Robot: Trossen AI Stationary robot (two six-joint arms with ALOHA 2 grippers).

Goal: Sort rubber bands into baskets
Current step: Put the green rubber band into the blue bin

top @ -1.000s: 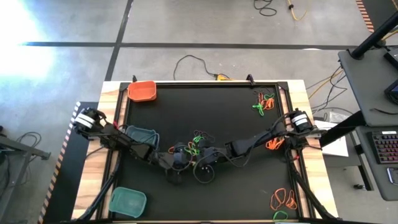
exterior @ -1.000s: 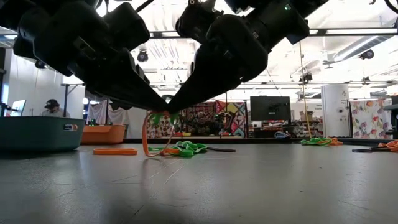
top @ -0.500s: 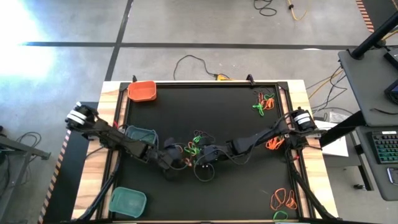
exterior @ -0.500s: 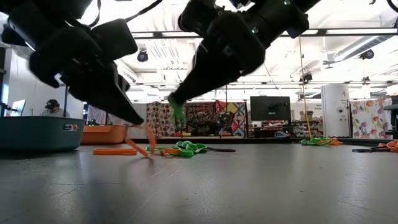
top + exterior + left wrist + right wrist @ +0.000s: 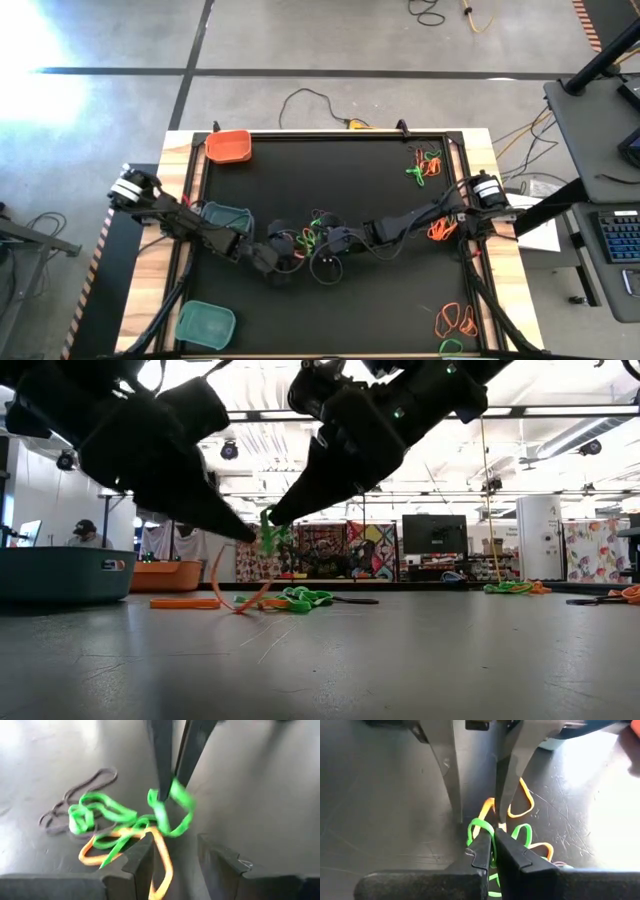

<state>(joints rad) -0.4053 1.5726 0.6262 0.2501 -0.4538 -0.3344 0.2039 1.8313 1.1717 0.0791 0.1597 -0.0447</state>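
Pinching a bright green rubber band (image 5: 481, 831), the right gripper (image 5: 492, 842) is holding it clamped just above the black tabletop (image 5: 350, 190) at mid-table. Facing it, the left gripper (image 5: 172, 855) is standing with fingers parted, an orange rubber band (image 5: 160, 851) lying between them. Nearby, the teal basket (image 5: 226, 216) is sitting beside the left arm.

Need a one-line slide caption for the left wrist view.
Right gripper pinches a green rubber band above the left gripper, its jaws apart around an orange band.
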